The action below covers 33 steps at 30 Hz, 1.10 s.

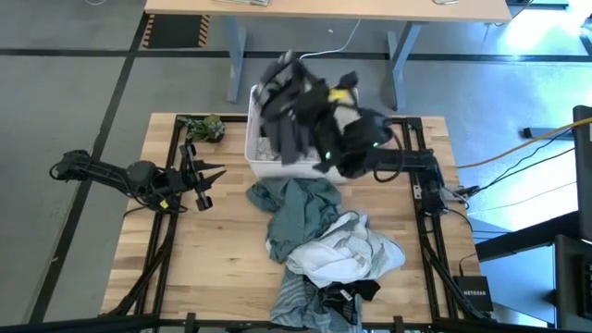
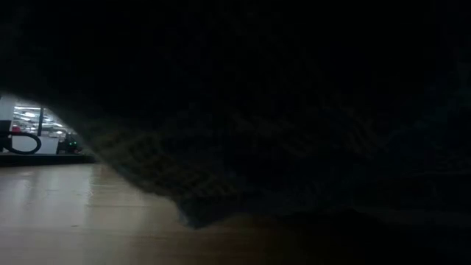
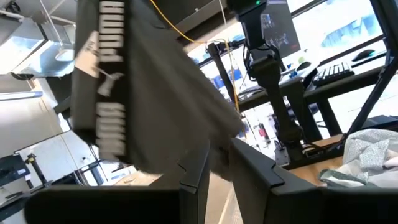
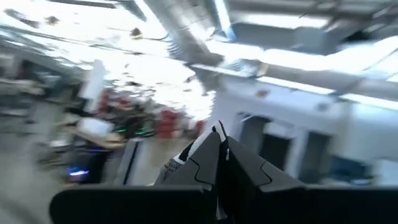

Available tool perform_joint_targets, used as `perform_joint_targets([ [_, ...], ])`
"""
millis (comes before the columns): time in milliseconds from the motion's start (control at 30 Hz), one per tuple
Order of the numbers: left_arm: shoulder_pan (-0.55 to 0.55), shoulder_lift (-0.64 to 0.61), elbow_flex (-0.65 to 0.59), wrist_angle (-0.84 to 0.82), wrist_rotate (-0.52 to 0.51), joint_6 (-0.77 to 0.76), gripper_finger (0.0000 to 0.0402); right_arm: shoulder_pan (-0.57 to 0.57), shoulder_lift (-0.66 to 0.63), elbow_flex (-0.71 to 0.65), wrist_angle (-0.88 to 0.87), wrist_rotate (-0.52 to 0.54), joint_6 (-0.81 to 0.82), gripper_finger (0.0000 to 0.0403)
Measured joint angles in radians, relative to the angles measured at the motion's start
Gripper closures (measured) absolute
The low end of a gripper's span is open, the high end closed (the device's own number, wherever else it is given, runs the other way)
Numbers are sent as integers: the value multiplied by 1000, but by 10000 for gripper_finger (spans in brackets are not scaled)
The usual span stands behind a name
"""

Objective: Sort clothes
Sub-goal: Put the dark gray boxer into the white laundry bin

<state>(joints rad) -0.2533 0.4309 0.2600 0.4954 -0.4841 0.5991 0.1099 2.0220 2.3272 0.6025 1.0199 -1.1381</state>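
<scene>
The right gripper (image 4: 217,146) is raised over the white bin (image 1: 263,148) at the table's far edge, its fingers pinched together on a black garment (image 1: 291,106) that hangs from it above the bin. In the left wrist view the same garment (image 3: 124,81) shows white lettering down a band. The left gripper (image 1: 205,183) waits near the table's left edge with its fingers parted and nothing in them. The remaining clothes lie in a heap from the table's middle to its near edge: a teal piece (image 1: 296,213), a white one (image 1: 347,250), and dark and striped fabric at the near edge. The step in hand appears to be dropping the black garment into the bin; next the right gripper must let go squarely above it, then return to the heap.
</scene>
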Motion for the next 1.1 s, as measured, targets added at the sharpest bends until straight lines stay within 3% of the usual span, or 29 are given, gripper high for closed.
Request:
perform_joint_targets([
  [100,0,0,0,-7,0,0,345,-34,-1,1,61,45,-113,373],
  [233,0,0,0,-15,0,3,345,-69,9,0,1,233,-58,373],
  [500,0,0,0,-15,0,3,345,-93,13,0,-638,424,360,372],
  [600,0,0,0,-15,0,2,345,-91,13,0,-793,416,497,372],
  [800,0,0,0,-22,0,-23,345,-91,13,0,-929,366,626,362],
  [967,0,0,0,-27,0,-27,345,-92,11,0,-1079,292,766,304],
  [1100,0,0,0,-44,0,-27,345,-104,-10,0,-1275,162,993,252],
])
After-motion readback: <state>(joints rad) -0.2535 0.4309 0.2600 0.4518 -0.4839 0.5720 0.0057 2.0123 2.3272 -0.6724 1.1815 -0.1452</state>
